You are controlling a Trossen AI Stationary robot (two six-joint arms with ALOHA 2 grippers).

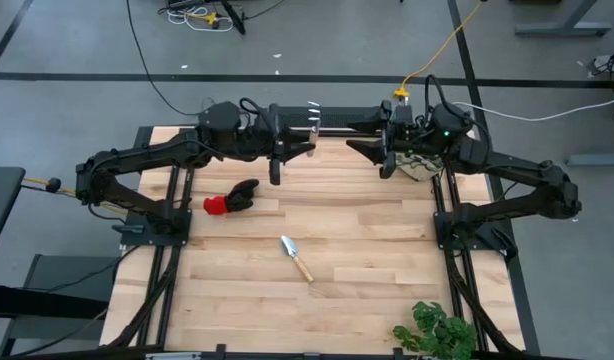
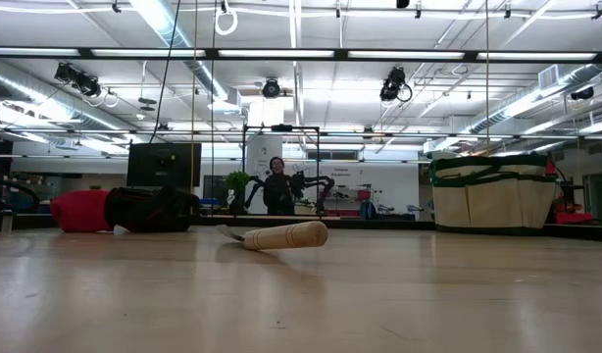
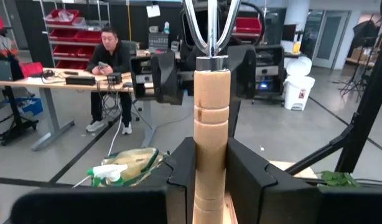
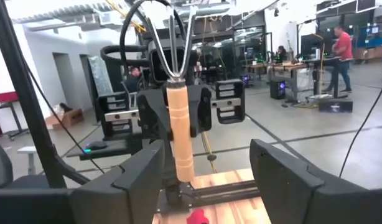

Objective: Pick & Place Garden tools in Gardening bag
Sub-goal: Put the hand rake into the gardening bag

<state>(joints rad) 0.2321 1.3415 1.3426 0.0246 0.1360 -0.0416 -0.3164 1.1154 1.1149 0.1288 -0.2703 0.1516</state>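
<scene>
Two grippers are meeting near the top centre of the high view. The left gripper is clamping its narrow jaws on the wooden handle of the mini rake, holding it upright with the silver tines pointing up past the top edge of the left wrist view. The right gripper is standing with its jaws spread wide and holding nothing, facing the rake from the opposite side.

Judged from this, the step in hand is the transfer of the rake toward the bag, possibly a handover between the arms. The next move calls either for the right jaws to advance around the handle and close before the left jaws release, or for the left arm to carry the rake across to the bag opening and release it there.

The gardening bag is sitting at the upper right of the high view, partly hidden under the right arm; in the low view it is showing at the right as a beige tub with a dark green rim. The green spray bottle is already lying in it.

The red-and-black glove is lying left of centre and the trowel at centre, both not yet collected.
</scene>
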